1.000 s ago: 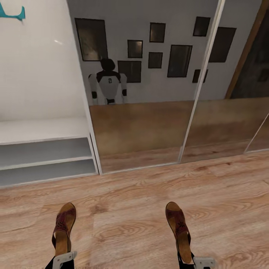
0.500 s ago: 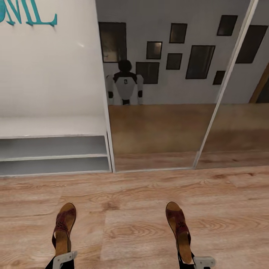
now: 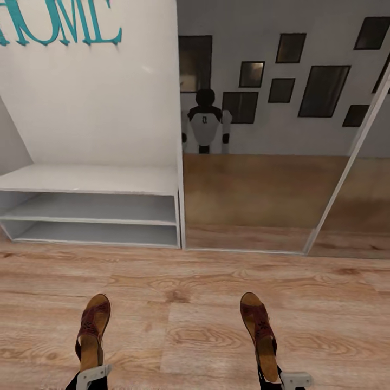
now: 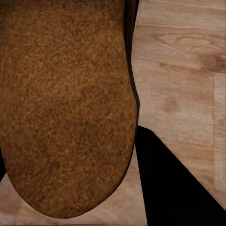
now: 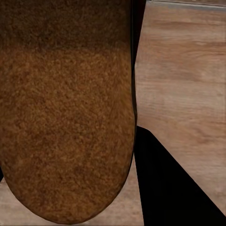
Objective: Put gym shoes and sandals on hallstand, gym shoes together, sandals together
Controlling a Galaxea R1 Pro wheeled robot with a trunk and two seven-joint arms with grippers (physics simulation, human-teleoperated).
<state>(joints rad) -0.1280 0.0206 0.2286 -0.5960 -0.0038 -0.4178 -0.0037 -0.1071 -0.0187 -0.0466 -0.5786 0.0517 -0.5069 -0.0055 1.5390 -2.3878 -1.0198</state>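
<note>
I hold one brown sandal in each hand above the corridor floor [image 3: 179, 325]. My left gripper [image 3: 90, 374] is shut on the heel of the left sandal [image 3: 93, 327], toe pointing away from me. My right gripper [image 3: 272, 376] is shut on the heel of the right sandal [image 3: 259, 330]. Up close, the tan insoles [image 4: 66, 103] [image 5: 66, 108] take up most of both wrist views, with a dark finger [image 4: 179, 188] beside each. The light-grey hallstand [image 3: 92, 181] stands ahead to the left with a bare bench top and two low open shelves. The gym shoes are out of view.
Mirrored sliding doors [image 3: 254, 162] run along the wall right of the hallstand and reflect the robot and dark picture frames. Teal HOME lettering [image 3: 59, 21] hangs on the white panel above the bench. Wood-plank floor lies between me and the rack.
The camera has swung left: the hallstand and the mirror have slid rightward in the picture and the HOME lettering has come in. Both sandals stay held in the same place.
</note>
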